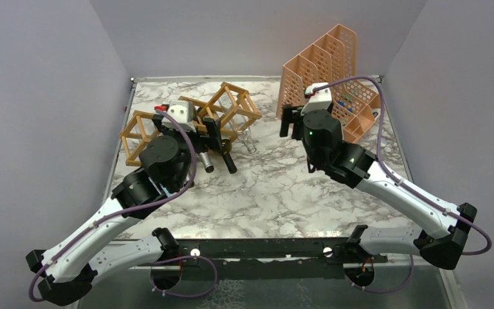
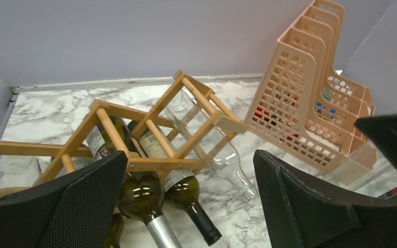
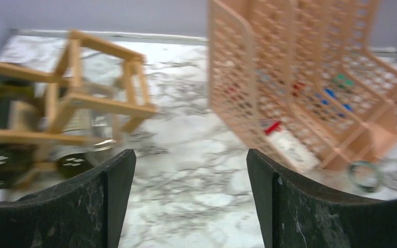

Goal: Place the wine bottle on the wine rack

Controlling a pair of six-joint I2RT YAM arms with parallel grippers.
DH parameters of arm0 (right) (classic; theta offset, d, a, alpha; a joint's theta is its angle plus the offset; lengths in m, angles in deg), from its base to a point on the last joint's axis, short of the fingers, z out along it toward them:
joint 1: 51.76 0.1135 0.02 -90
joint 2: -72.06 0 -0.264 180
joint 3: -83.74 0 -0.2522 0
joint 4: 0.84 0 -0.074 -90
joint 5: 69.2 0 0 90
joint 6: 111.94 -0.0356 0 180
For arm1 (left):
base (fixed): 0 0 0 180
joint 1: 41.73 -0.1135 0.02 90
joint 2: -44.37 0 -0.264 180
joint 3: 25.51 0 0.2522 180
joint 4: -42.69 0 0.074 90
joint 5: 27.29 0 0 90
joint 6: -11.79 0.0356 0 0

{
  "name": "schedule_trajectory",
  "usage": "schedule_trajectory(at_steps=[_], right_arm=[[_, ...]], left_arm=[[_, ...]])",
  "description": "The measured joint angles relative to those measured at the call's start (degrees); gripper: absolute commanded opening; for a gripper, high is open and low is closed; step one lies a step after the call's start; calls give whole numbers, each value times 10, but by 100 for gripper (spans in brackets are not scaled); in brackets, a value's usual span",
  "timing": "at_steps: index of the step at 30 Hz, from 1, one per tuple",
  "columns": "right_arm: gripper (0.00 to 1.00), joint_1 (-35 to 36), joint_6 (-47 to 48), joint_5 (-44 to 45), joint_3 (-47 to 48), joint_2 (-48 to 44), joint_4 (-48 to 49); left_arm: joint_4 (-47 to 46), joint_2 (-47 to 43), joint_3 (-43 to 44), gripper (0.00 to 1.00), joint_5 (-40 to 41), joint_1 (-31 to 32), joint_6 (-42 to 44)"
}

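Nearest the bases, two white-and-black arms with looped purple cables reach out over a glossy tabletop (image 1: pixel 276 193) printed in grey-veined white marble.

The left hand (image 2: pixel 188 157) hangs over the near side of the wine rack (image 2: pixel 231 124). Its broad black fingers (image 2: pixel 82 201), faced with finely dimpled rubber, are spread wide with nothing between them. Just below that gap, two bottle necks poke out of the rack towards the arm. One belongs to a dark green bottle (image 2: pixel 143 199) with a silver foil neck. The other belongs to a dark bottle (image 2: pixel 186 194) with a matte black capsule and a pale paper label. Beside them a clear glass bottle (image 2: pixel 222 160), smooth and unlabelled as far as can be seen, lies in the rightmost cell with its neck down near the tabletop. All three rest inside the rack, and I cannot tell which one the task means.

The rack is a light-brown frame of thin flat and round wooden sticks. They are joined into open box-shaped cells that sit at slants rather than square to the tabletop.

To the right, the right hand (image 3: pixel 189 155) hovers between the rack and a peach plastic file holder (image 2: pixel 289 98), its fingers likewise parted and empty. The holder is a rigid mesh of small rectangular holes, with stepped dividers rising towards the back. Small red, blue and green items show through it, too blurred to identify.

Plain pale grey walls close the scene behind.
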Motion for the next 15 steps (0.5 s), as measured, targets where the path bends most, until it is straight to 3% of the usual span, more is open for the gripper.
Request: schedule_trajectory(at_steps=[10, 15], right_arm=[[85, -187, 54, 21, 0, -15, -49], [84, -263, 45, -21, -9, -13, -53]], left_arm=[[-44, 52, -23, 98, -43, 0, -4], [-55, 56, -28, 98, -55, 0, -5]])
